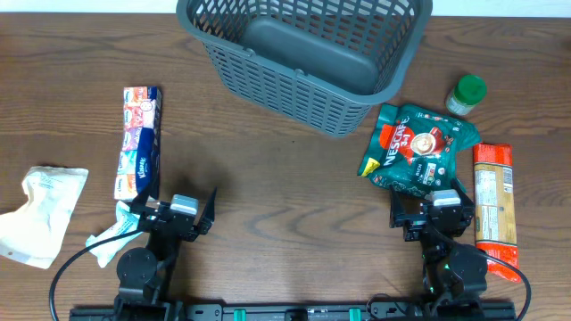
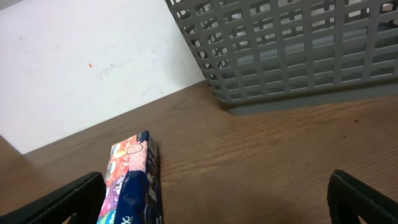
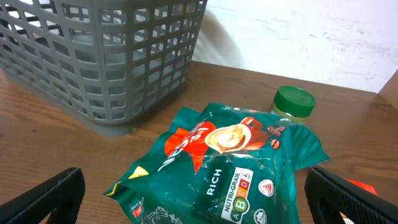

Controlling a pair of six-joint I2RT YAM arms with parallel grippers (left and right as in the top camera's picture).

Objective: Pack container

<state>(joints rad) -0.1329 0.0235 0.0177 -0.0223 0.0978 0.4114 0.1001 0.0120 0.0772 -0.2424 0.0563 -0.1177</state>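
Table (image 1: 285,178) carries a grey basket (image 1: 294,85), ahead of both jaws and between the two arms. Green coffee bag (image 3: 224,162) lies just ahead of the right gripper (image 3: 198,199), whose jaws are wide apart and hold nothing. Tissue pack (image 2: 134,180) lies beside the left finger of the left gripper (image 2: 214,199), also wide apart and holding nothing. Orange packet (image 1: 495,196) lies right of the right jaws. Green-lidded jar (image 3: 293,102) stands beyond the bag.
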